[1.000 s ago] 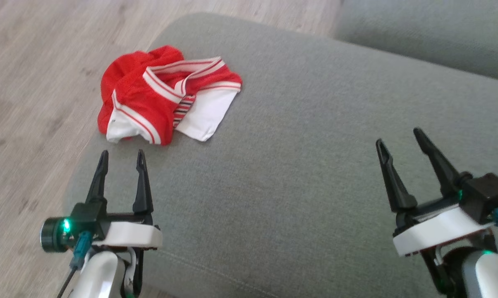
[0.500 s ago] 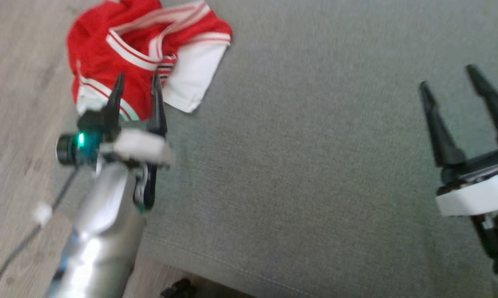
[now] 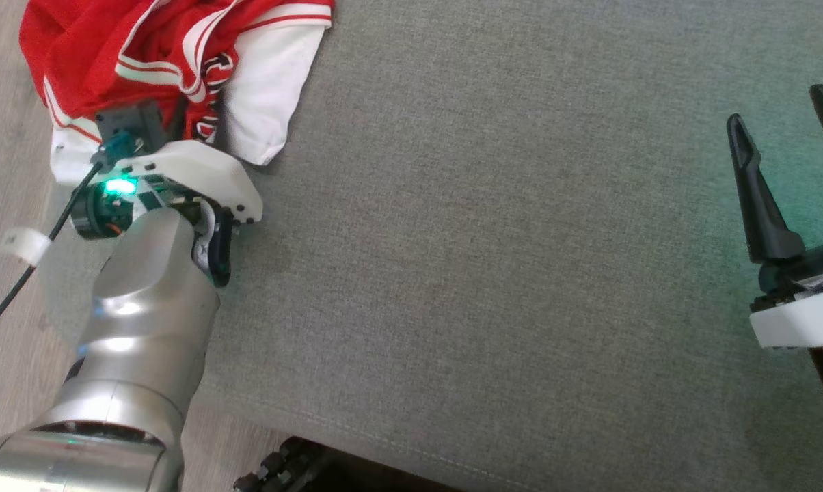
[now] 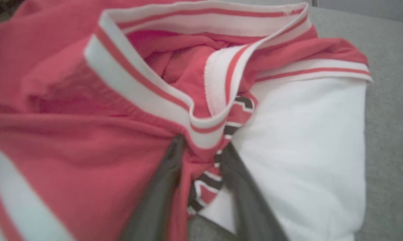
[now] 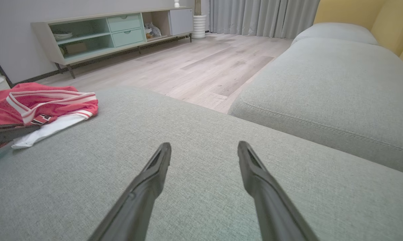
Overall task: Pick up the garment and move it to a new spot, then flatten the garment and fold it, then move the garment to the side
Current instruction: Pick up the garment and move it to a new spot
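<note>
The garment (image 3: 145,41) is a crumpled red top with white striped trim and a white panel, lying at the sofa cushion's far left corner; it also shows in the right wrist view (image 5: 37,103). My left gripper (image 3: 193,116) points down into it, its fingertips buried in the cloth. In the left wrist view the two dark fingers stand apart around a fold of red fabric (image 4: 201,157) just below the striped collar, and the left gripper (image 4: 203,142) is closing. My right gripper (image 3: 779,108) hovers open over bare cushion at the right, and its fingers (image 5: 204,145) have nothing between them.
The grey sofa cushion (image 3: 487,239) spreads wide between the arms. A second cushion (image 5: 322,83) lies beyond a gap on the right. Wooden floor (image 3: 1,171) borders the garment's left side. A low cabinet (image 5: 114,30) stands across the room.
The camera has tilted down and nearer. My left arm has reached forward into the garment, and its fingers have drawn closer around a fold. The right gripper stays open.
</note>
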